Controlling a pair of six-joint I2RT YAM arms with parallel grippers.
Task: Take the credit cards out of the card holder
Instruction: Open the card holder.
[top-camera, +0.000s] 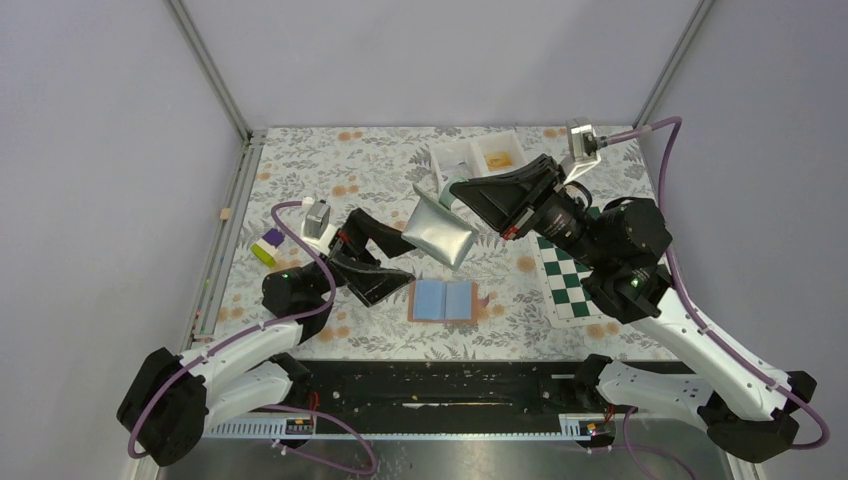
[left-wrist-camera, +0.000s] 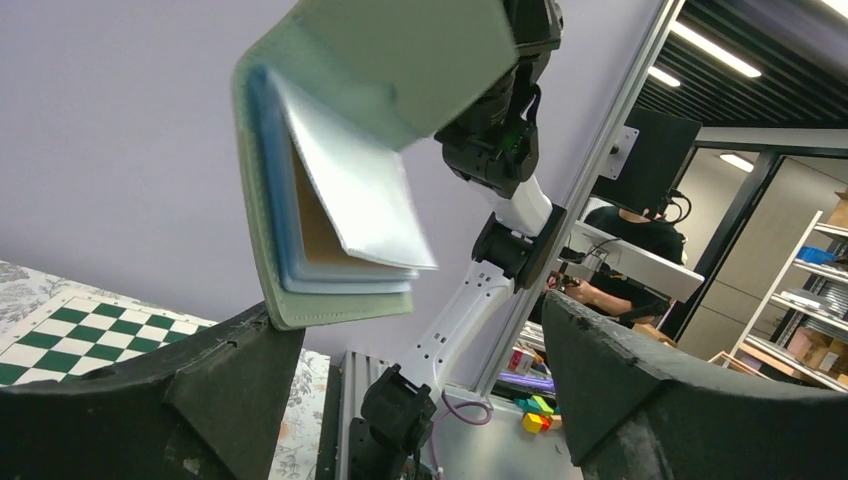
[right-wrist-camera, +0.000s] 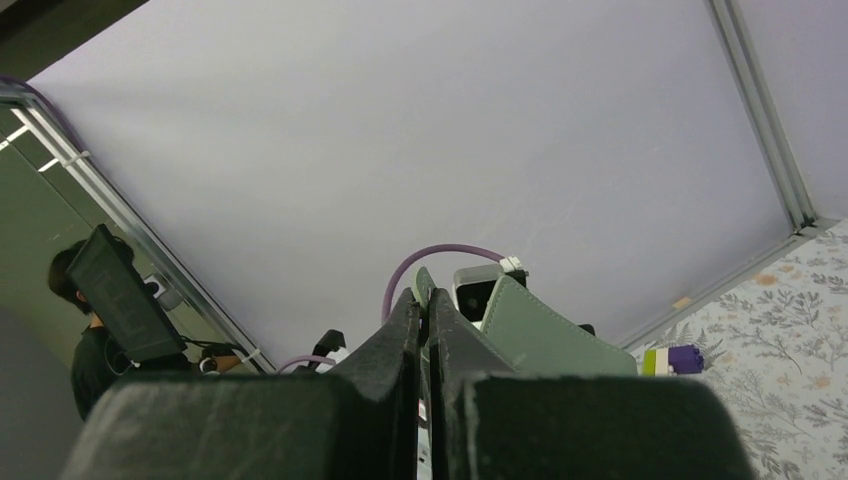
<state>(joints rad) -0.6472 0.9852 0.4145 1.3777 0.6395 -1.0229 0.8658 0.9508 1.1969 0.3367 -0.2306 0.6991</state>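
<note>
A white tray sits at the table's 12 o'clock and a chessboard mat at 3 o'clock. Between them the right gripper, clamped on a grey-green booklet, hangs it over the middle. The card holder lies open, just at 4 o'clock of the wide-open left gripper. Purple and lime credit cards lie side by side at its 9 o'clock.

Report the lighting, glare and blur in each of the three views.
Top external view: even light, sharp, dull sheen on the grey-green booklet-like wallet held by the right gripper. Left wrist view: that wallet is close to the lens, its loose white page blurred; bright ceiling strips upper right; left gripper fingers near-black. Right wrist view: dark fingers crowd the bottom; flat wall light, no glare.
</note>
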